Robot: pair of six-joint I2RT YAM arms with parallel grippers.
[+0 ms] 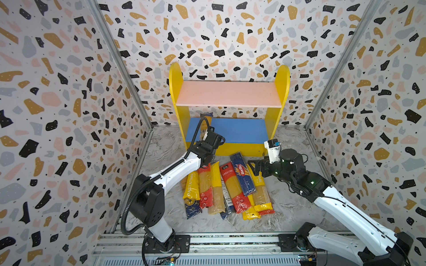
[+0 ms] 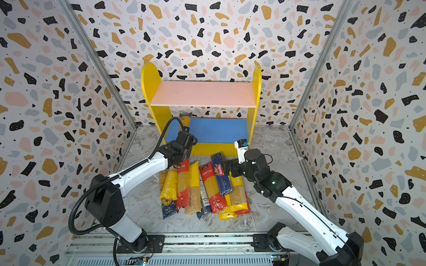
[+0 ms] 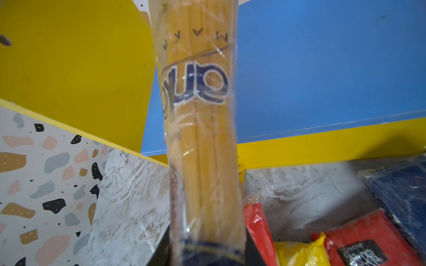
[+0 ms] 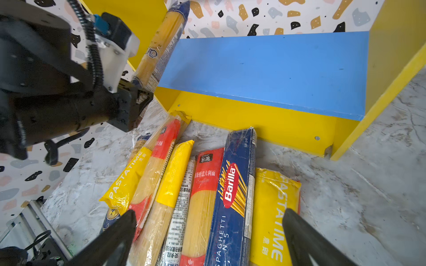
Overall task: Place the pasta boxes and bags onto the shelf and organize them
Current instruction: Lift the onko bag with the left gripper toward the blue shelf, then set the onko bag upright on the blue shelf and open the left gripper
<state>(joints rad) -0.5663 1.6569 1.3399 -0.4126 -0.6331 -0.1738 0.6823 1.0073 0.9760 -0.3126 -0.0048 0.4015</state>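
Only up close: navy-lettered spaghetti bag [image 3: 202, 149]

Glossy plastic bags [image 4: 175, 175]; matt painted shelf [image 4: 265, 69]

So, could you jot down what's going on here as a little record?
left gripper: shut on a spaghetti bag by its dark blue end
that spaghetti bag: tilted, over the blue lower board at its left end, by the yellow side panel
right gripper: open, hovering by the Barilla pack
pink upper board: nothing on it
remaining packs: side by side on the marble floor before the shelf
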